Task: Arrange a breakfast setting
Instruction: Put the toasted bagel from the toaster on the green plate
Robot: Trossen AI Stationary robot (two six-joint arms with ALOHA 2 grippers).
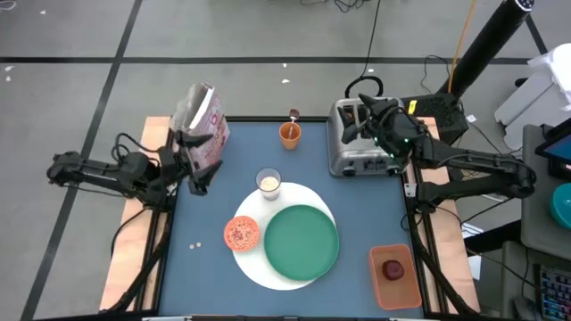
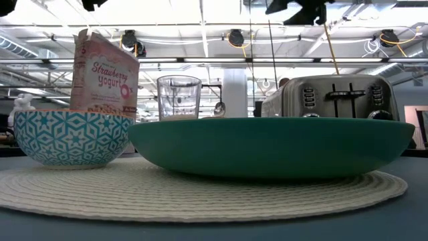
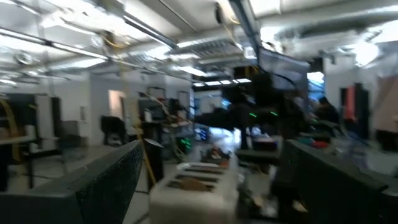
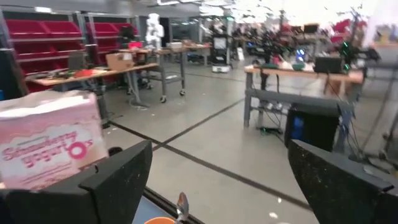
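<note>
The pink cereal box [image 1: 202, 122] stands upright at the blue surface's [image 1: 214, 267] far-left edge. Left end effector [image 1: 198, 176] beside it and right end effector [image 1: 364, 122] over the toaster [image 1: 357, 143] gape wide, seemingly empty.

Woven mat [image 2: 200, 191], glossy green plate [image 2: 271, 144], brushed-metal toaster [image 2: 334, 97].

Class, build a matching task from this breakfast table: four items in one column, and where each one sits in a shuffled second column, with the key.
Items:
1. dark red fruit
2. large green plate
3. pink cereal box
4. orange cup

Places:
A. on the round white mat
B. left of the toaster
C. in the orange tray
D. back left corner

Pairs: 1-C, 2-A, 3-D, 4-B
</note>
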